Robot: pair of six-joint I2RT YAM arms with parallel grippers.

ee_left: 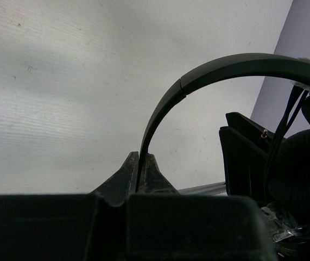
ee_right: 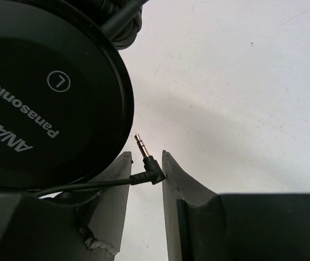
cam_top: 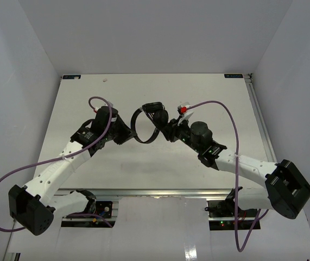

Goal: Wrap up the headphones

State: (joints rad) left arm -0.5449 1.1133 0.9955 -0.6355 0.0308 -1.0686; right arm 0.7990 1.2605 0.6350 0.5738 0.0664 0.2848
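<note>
The black headphones [cam_top: 149, 120] are held up over the middle of the table between my two arms. My left gripper [ee_left: 141, 157] is shut on the thin headband [ee_left: 225, 65], which arches up and to the right toward an earcup [ee_left: 301, 163]. In the right wrist view the "L" earcup [ee_right: 46, 98] fills the upper left. My right gripper [ee_right: 145, 154] stands open a little, with the angled jack plug [ee_right: 148, 162] between its fingers, the plug's elbow against the right finger. The thin cable [ee_right: 89, 185] runs left across the left finger. From above, left gripper [cam_top: 126, 136] and right gripper [cam_top: 168, 130] flank the headphones.
Purple robot cables [cam_top: 220, 106] loop over each arm [cam_top: 103, 100]. A small red and white tag [cam_top: 183, 109] sits by the right wrist. A metal rail [cam_top: 160, 193] runs along the table's near edge, and white walls close in the sides and back.
</note>
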